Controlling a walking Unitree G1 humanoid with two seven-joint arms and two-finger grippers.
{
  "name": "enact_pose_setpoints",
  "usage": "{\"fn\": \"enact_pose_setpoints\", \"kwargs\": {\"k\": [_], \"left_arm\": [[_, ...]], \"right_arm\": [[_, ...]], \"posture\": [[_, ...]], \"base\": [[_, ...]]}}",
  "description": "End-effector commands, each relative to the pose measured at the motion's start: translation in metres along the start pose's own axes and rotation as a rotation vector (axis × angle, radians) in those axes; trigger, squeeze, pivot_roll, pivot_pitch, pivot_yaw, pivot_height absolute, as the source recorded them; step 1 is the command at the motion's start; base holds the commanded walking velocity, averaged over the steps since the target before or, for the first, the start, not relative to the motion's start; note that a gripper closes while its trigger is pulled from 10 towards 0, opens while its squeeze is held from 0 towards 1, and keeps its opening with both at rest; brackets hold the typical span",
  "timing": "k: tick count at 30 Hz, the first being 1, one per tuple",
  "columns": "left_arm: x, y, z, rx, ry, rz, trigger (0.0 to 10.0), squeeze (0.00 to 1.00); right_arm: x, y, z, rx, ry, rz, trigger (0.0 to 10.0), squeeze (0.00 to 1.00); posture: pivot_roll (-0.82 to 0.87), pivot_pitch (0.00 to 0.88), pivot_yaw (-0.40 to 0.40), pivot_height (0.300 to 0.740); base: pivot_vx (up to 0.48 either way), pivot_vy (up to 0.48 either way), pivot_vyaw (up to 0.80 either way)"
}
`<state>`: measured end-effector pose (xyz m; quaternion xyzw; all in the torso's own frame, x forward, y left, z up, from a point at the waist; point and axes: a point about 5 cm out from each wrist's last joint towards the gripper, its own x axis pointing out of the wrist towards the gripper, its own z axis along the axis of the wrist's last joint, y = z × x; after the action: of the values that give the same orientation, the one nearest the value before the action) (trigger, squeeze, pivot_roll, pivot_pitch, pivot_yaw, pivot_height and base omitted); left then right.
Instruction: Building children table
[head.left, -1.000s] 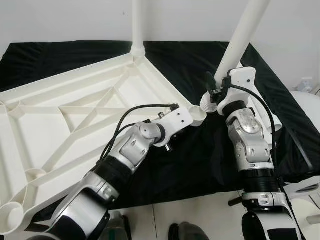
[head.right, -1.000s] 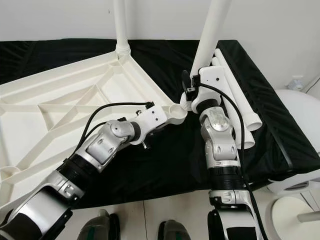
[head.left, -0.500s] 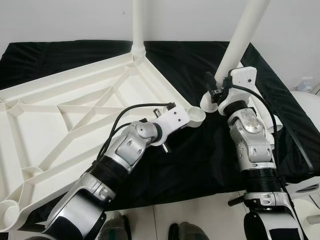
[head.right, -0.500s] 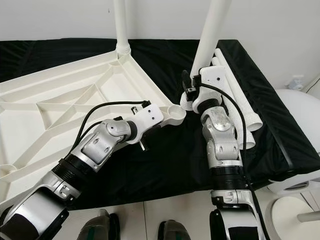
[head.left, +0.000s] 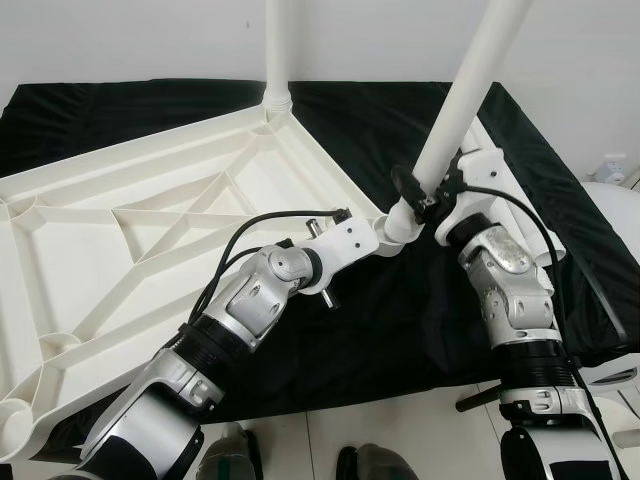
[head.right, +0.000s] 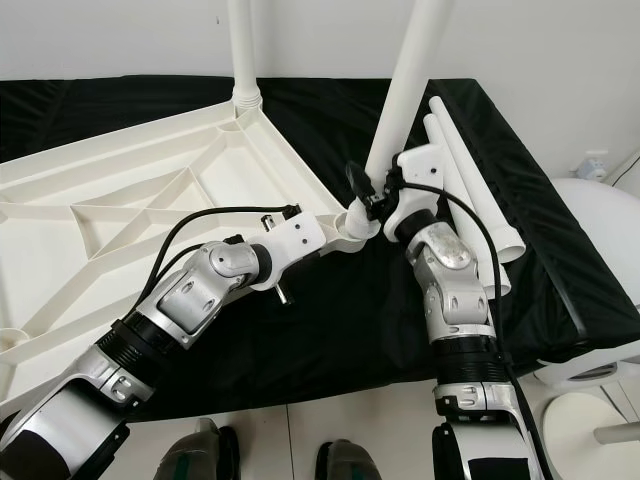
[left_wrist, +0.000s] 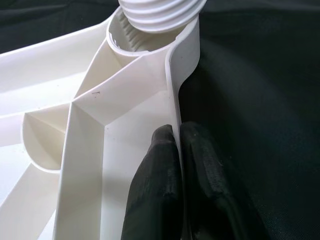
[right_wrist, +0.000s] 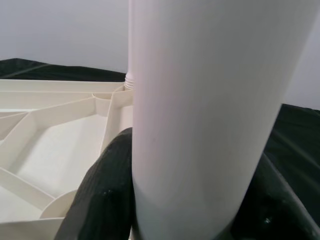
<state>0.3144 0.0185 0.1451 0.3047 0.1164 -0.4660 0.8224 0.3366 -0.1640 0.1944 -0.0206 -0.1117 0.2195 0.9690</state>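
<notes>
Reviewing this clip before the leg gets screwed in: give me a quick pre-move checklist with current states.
1. Right gripper shut on the table leg: ok.
2. Left gripper pinching the tabletop rim: ok.
3. Leg's threaded end at the corner socket: ok.
4. Leg upright for threading: not ok, tilted.
5. Threads engaged: cannot tell.
6. Spare legs lie apart on the black cloth: ok.
</notes>
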Motion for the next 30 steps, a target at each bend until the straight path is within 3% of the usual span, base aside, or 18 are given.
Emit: {"fn": "enact_pose_setpoints", "kwargs": {"k": [1, 6, 12, 30], "left_arm": [[0.002, -0.010, -0.019, -0.004, 0.088, -0.108, 10.0, 0.00], [0.001, -0.011, -0.017, 0.001, 0.079, -0.106, 10.0, 0.00], [0.001, -0.012, -0.016, 0.007, 0.077, -0.109, 10.0, 0.00], [0.000, -0.017, -0.015, 0.010, 0.072, -0.116, 10.0, 0.00]], "right_arm": [[-0.004, -0.003, -0.009, 0.011, 0.039, -0.008, 10.0, 0.00], [-0.008, -0.010, -0.027, 0.056, 0.091, -0.029, 10.0, 0.00], [-0.004, -0.010, -0.032, 0.084, 0.092, 0.002, 10.0, 0.00], [0.012, 0.012, -0.031, 0.092, 0.161, 0.174, 10.0, 0.00]], "posture": [[-0.02, 0.077, -0.042, 0.740], [-0.02, 0.079, -0.043, 0.740], [-0.02, 0.079, -0.041, 0.740], [-0.01, 0.064, -0.044, 0.740]], "base": [[0.000, 0.000, 0.00], [0.000, 0.000, 0.00], [0.000, 0.000, 0.00], [0.000, 0.000, 0.00]]}}
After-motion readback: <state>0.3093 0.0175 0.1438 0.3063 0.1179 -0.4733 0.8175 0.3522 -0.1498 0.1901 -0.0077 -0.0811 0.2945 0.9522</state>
